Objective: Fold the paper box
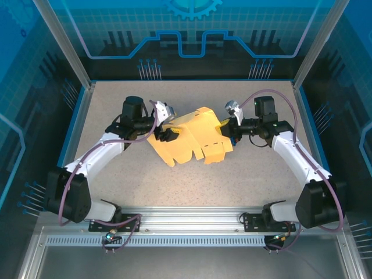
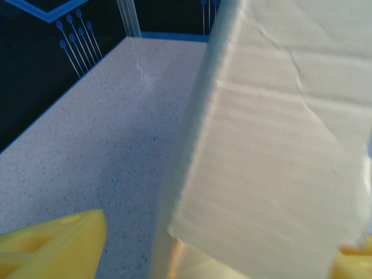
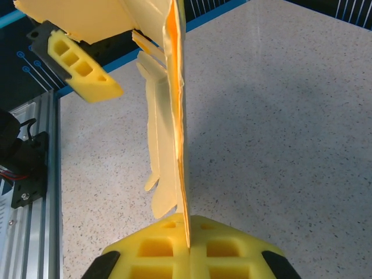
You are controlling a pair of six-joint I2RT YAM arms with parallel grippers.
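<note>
left end effector [image 1: 167,132]: released, fingers spread wide, card panel standing between them, left of centre in overhead frame | right end effector [image 3: 189,238]: clenched on edge of paper box [image 1: 195,136] | paper box: partly folded, centre of overhead frame, between the 2 end effectors, over the bench [image 1: 244,174]

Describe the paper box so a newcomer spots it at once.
Above the speckled table, look midway between the left arm and right arm. The paper box is the yellow card sheet there, pinched at its right edge by the right claw. Thin and flapped, it differs from the bulky black-and-white arms.
</note>
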